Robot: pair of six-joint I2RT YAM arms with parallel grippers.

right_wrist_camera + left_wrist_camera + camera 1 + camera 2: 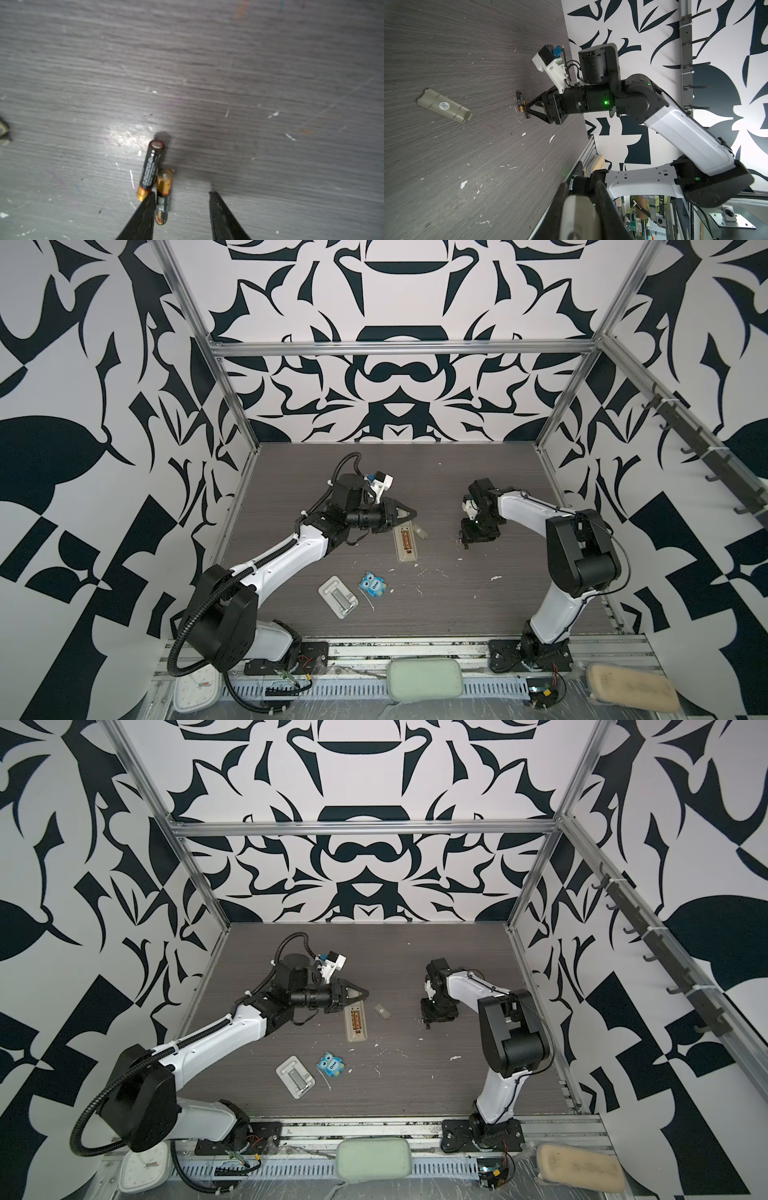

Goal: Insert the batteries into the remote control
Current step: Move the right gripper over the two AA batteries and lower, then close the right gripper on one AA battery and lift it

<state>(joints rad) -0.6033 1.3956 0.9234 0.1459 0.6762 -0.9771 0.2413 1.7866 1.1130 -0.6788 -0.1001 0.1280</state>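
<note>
The remote control (406, 545) (356, 1025) is held back up above mid-table, its battery bay open with gold contacts showing. My left gripper (409, 516) (361, 995) (581, 184) is shut on its far end; the pale rounded end shows between the fingers (564, 193) in the left wrist view. Two batteries (151, 170) (163, 197) lie side by side on the table, right of the remote. My right gripper (182, 194) (469, 545) (527, 108) is open and low over them. One finger (145, 216) stands between the two, so the nearer battery lies inside the gap.
The loose grey-green battery cover (422, 533) (444, 107) lies just right of the remote. A white tray with a metal piece (338, 597) and a blue owl item (374, 584) sit nearer the front. Green pad (422, 678), beige pad (631, 686) and clock (195, 691) lie beyond the front rail.
</note>
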